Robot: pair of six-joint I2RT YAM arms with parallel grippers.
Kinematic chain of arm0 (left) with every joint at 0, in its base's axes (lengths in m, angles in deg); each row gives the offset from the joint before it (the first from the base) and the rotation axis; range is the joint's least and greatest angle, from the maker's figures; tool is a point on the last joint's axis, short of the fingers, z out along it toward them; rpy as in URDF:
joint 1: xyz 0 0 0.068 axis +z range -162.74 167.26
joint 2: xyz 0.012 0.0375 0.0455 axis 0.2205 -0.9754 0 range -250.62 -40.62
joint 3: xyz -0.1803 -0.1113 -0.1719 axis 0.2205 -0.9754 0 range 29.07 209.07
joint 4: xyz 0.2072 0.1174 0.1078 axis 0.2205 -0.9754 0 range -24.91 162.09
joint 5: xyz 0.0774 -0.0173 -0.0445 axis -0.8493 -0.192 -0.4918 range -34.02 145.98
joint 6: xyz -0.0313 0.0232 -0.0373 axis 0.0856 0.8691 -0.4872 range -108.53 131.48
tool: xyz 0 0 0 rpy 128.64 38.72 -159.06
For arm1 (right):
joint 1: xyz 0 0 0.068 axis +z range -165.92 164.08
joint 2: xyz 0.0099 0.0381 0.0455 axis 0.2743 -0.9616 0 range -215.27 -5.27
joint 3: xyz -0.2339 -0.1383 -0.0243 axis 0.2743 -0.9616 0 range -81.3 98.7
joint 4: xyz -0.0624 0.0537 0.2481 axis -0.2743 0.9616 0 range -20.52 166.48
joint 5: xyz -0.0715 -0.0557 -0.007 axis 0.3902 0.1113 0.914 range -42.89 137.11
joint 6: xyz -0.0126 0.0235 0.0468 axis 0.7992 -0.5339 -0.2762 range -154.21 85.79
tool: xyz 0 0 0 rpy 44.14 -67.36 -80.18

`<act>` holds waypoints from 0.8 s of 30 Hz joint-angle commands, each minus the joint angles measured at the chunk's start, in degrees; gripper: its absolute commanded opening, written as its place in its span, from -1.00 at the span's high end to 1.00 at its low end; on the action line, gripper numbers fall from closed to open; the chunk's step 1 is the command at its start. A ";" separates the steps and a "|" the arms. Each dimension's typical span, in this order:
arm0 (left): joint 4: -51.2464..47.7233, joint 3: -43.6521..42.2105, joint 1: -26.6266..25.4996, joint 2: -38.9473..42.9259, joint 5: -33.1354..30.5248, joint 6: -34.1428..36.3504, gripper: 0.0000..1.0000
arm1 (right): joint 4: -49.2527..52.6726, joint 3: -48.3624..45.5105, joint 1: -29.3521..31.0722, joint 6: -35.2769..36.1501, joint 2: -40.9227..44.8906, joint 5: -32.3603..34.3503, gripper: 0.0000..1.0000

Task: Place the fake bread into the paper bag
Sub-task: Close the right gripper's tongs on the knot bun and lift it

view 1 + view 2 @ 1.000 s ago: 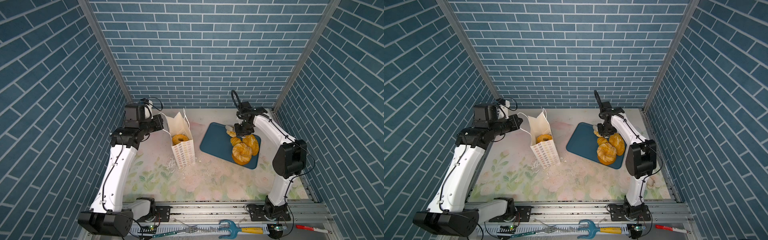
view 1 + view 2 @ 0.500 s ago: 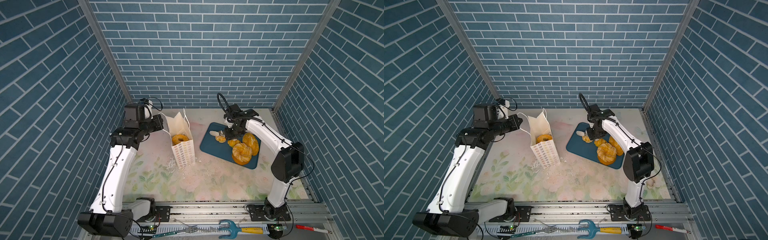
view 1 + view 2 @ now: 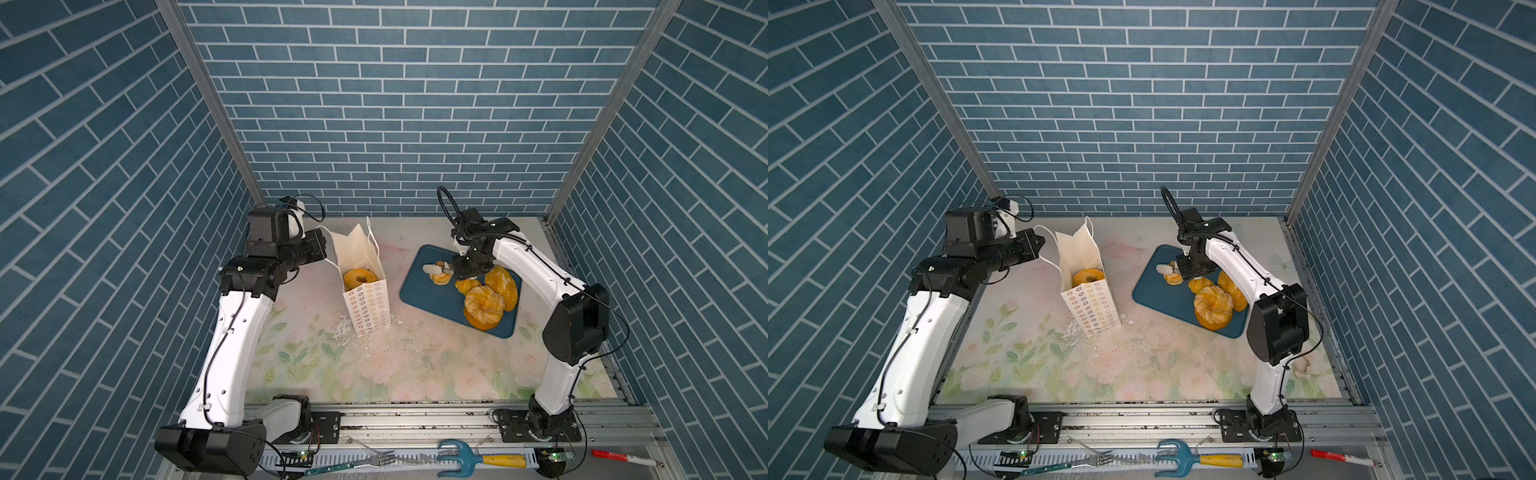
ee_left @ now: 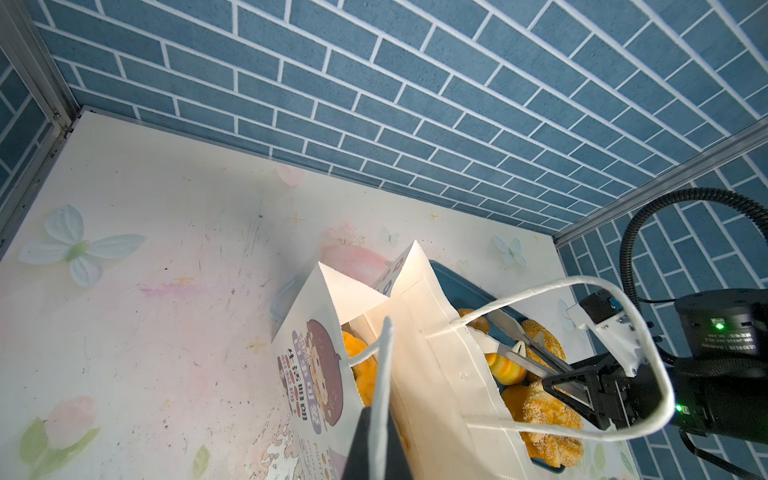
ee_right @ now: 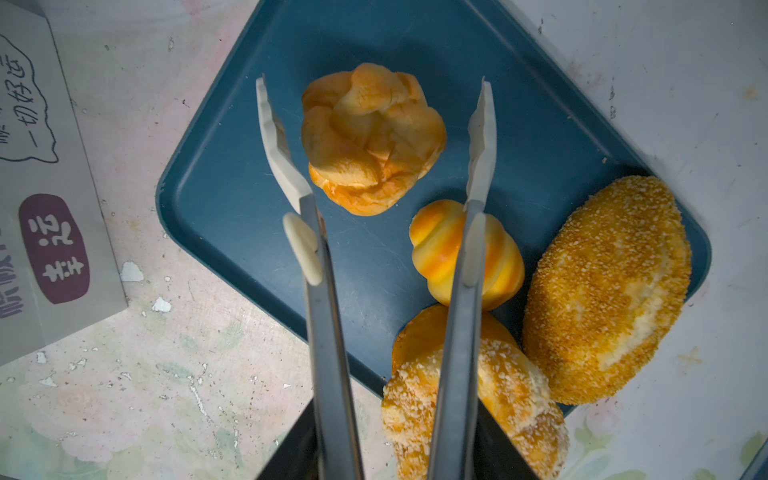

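**Tongs hang parted over a knotted bun; the bag is held by its cord**

The left arm rises from its base at the table's 7 o'clock corner and bends at the elbow. Its forearm reaches between 12 and 1 o'clock, the wrist pointing toward 3 o'clock. The left gripper is clamped tight on a cord handle of the paper bag. The bag stands upright at about 10 o'clock from the centre of the table, mouth open, with its flower-printed face toward 6 o'clock. A ring doughnut lies in the bag's mouth and shows in both top views.

The right arm climbs from its base at 5 o'clock to an elbow near the wall at 3 o'clock. From there it reaches toward 11 o'clock over the blue tray, wrist turned down. The right gripper clasps a pair of metal tongs between its jaws. The tongs' white tips stand apart on either side of a knotted bun, with a gap on each side, so they grip nothing.

The tray lies at 2 o'clock from the table's centre, and the knotted bun sits near its 10 o'clock corner. A ridged roll lies just beside the bun at its 4 o'clock, partly under one tong arm. An oval crumb-coated bun lies at the roll's 3 o'clock and a round crumb-coated bun at its 5 o'clock, all three packed close together.
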 commanded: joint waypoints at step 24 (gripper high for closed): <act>-0.31 -1.19 0.25 1.16 0.02 0.66 1.00 | 4.10 5.24 0.71 -0.66 6.20 1.21 0.37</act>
